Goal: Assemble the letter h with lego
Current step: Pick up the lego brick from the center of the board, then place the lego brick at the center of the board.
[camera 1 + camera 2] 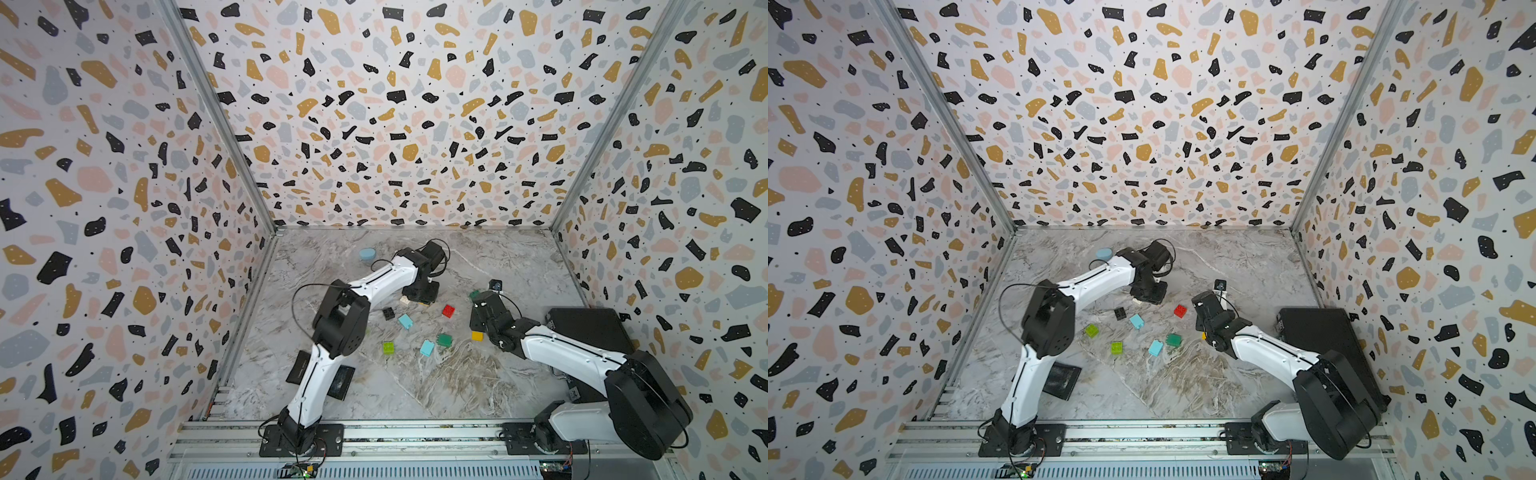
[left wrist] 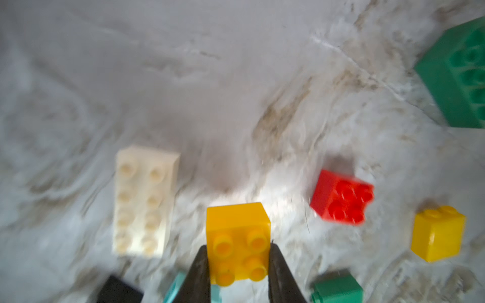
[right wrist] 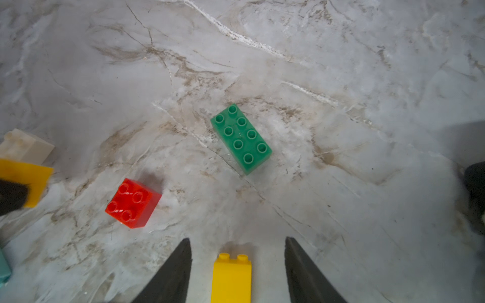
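Two left fingers (image 2: pixel 198 278) clamp a yellow brick (image 2: pixel 237 241).

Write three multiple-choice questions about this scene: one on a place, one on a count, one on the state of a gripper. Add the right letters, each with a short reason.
1. Which brick lies between the fingers of the right gripper? A) red B) yellow C) white
2. How many studs does the long green brick show? A) four B) six C) eight
3. In what state is the left gripper? A) wide open, holding nothing B) shut on nothing C) shut on a brick

Key: 1 B, the yellow brick sits between the open fingers, gaps on both sides. 2 C, two rows of four. 3 C, both fingers press the sides of a yellow brick.
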